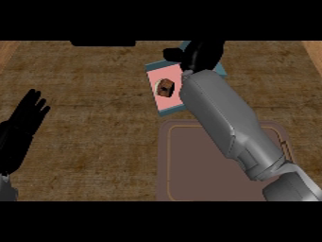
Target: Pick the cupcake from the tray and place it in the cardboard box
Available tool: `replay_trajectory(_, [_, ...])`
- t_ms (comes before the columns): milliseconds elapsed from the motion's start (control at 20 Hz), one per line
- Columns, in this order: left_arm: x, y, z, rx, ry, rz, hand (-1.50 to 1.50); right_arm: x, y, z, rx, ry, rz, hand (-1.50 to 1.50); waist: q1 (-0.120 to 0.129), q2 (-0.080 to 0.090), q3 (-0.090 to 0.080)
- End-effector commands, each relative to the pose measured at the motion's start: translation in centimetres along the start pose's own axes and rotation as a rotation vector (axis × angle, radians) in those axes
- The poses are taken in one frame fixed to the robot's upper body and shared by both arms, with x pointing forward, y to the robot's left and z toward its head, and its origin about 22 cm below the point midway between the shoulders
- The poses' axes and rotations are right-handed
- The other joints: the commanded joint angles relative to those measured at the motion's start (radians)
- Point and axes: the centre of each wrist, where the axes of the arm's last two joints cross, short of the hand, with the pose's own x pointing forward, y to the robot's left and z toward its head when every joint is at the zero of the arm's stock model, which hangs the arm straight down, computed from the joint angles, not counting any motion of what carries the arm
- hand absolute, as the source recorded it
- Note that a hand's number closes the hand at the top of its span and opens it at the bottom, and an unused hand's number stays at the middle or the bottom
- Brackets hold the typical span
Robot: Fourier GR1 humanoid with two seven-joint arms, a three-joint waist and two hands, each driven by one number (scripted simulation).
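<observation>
A: Head view — what is seen on the counter?

B: A brown tray with a thin pale border is seen low at the middle, partly covered by the right forearm. Beyond it, a box with a pink inside and teal edges is set on the counter.

A: Where is the cupcake found?

B: The cupcake, brown with a reddish side, is seen inside the box, on the pink floor, apart from the tray.

A: How is the right robot hand held?

B: The right robot hand is stretched over the far edge of the box, just beyond the cupcake and not touching it. Nothing is seen in it. Its fingers are partly bent, but whether they are released or clenched cannot be told from this angle.

A: And the left robot hand?

B: The left robot hand is shown at the left edge, well apart from the box and the tray. Its fingers are straight and pointed upward; it is released, and nothing is held in it.
</observation>
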Motion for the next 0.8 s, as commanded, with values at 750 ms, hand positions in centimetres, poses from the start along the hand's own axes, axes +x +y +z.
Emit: replay_trajectory(750, [-0.9, 1.7, 2.1, 0.018, 0.012, -0.002, 0.0, -7.2, -9.7, 3.7, -0.041, 0.032, -0.17, -1.5, -0.017, -0.002, 0.0])
